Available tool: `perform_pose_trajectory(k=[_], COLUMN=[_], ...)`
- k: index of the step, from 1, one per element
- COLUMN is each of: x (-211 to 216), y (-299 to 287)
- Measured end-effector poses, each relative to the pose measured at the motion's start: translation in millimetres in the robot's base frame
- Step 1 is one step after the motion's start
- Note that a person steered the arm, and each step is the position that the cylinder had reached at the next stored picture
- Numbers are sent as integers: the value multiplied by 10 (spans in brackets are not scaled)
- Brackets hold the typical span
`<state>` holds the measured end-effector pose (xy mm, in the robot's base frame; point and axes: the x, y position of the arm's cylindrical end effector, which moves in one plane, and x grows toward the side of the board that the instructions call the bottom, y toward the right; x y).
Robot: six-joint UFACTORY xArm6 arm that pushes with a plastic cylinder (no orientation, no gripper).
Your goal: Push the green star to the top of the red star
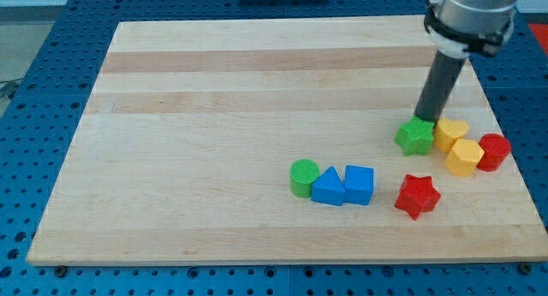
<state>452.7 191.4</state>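
The green star (415,137) lies on the wooden board (214,116) at the view's right, above the red star (417,195) with a gap between them. My tip (425,118) stands right at the green star's upper edge, touching or nearly touching it. The green star's right side touches a yellow heart block (451,133).
A yellow block (465,156) and a red cylinder (494,151) sit right of the stars. A green cylinder (302,176), a blue triangular block (327,186) and a blue cube (359,184) form a row left of the red star.
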Motion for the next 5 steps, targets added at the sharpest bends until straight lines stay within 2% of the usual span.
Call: perform_pose_trajectory(k=[2, 4, 5], x=[629, 697, 528], y=[-28, -61, -60])
